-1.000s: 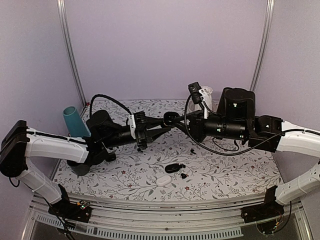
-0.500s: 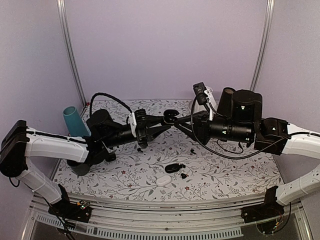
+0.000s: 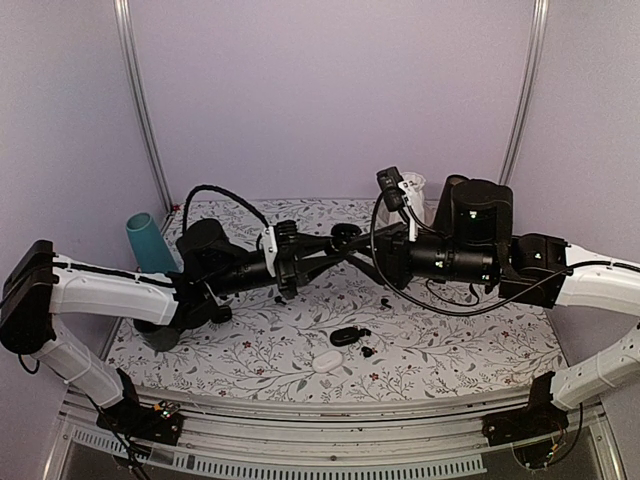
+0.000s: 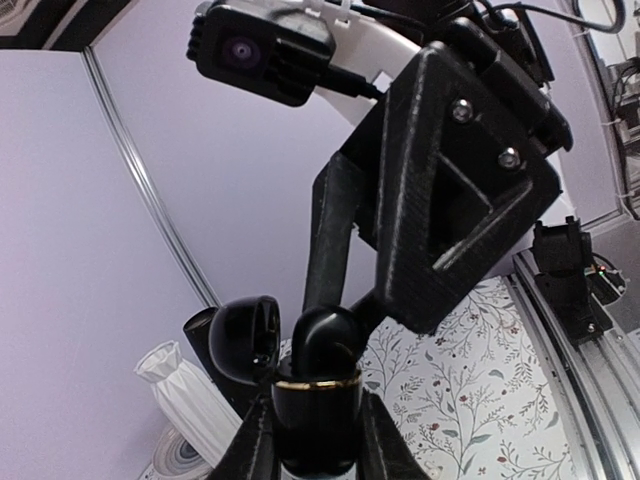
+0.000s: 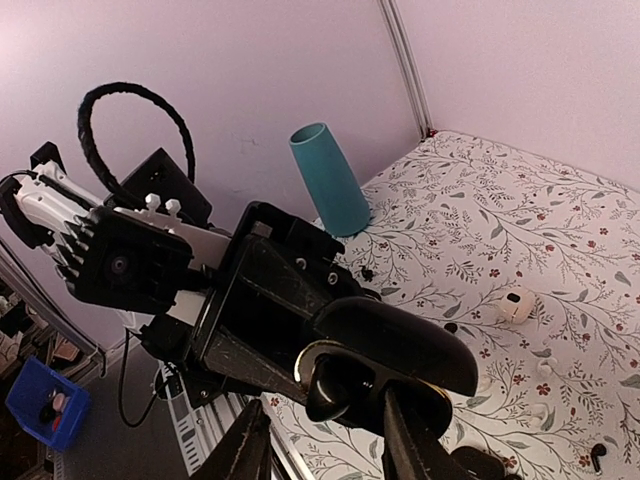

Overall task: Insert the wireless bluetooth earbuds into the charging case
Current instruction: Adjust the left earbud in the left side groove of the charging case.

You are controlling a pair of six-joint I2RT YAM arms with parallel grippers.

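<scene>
**Above the table, a mid-air loading hold**

The left gripper clamps the open charging case aloft, steadying it for the right gripper, whose jaws stand partly spread around it. Several black earbuds lie on the table beneath.

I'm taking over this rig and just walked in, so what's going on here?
The left gripper is shut on a black charging case, lid open, holding it in the air above the floral table. The right gripper reaches in at the case's open mouth with its jaws apart; whether an earbud sits inside cannot be seen. Below lie another black case, a white case and loose black earbuds.
</scene>
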